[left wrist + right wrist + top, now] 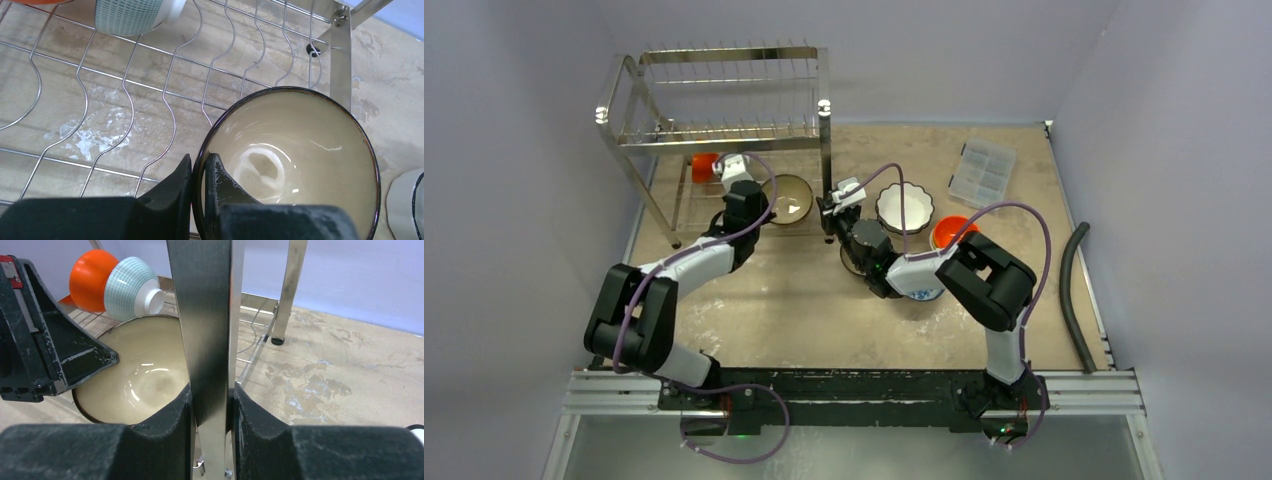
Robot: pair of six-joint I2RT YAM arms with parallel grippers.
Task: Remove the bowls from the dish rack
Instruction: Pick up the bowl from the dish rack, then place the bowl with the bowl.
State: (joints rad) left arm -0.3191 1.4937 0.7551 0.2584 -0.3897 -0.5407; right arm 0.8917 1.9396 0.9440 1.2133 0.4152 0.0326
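Left arm (pixel 686 262): elbow bent, reaching far into the rack's lower tier; left gripper (pixel 199 167) clenched on tan bowl (pixel 300 145) rim.
Right arm (pixel 984 280): folded leftward; right gripper (pixel 210 400) clamping dish rack (pixel 202 315) upright post.

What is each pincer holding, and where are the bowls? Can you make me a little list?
left pincer: shut on tan bowl rim
right pincer: shut on rack post
in rack, lower tier: orange bowl, teal bowl, tan bowl
on table: white bowl
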